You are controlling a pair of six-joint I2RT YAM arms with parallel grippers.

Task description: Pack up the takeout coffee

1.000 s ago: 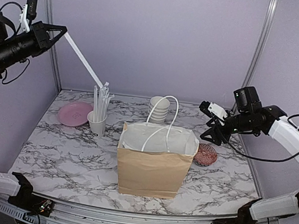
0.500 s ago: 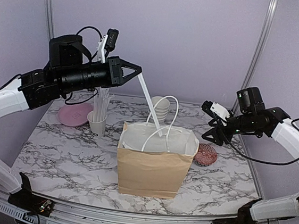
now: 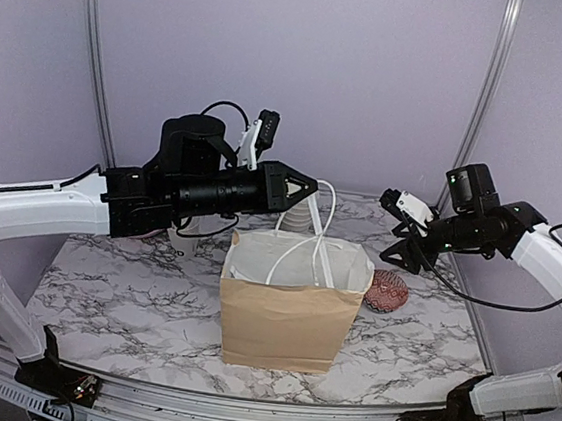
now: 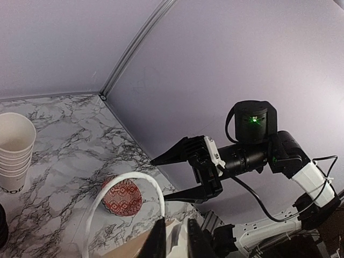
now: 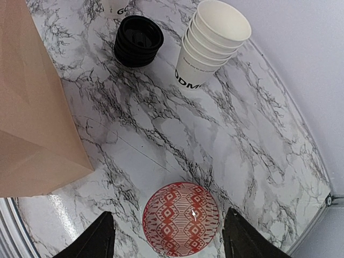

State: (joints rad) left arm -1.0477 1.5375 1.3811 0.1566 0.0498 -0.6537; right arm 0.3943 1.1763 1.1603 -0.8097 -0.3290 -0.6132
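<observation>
Marble table (image 3: 131, 295) carried the bag (image 3: 284, 322). Left gripper (image 3: 314, 187), at its twelve o'clock, grip impossible to tell, needed to drop the straw (image 3: 326, 261) fully inside; right gripper (image 3: 384, 229) gaped empty.

Matt brown kraft paper on the bag (image 3: 285, 322). Glossy marble-pattern tabletop (image 5: 161, 134), reflective near the edge. Matt white paper cups (image 5: 212, 40). Smooth black plastic lids (image 5: 138, 40). Glossy red patterned bowl (image 5: 181, 219).

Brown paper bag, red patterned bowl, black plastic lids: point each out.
Brown paper bag (image 3: 284, 322): top view, front panel.
Red patterned bowl (image 5: 181, 217): right wrist view, its middle.
Black plastic lids (image 5: 138, 40): right wrist view, top lid.
</observation>
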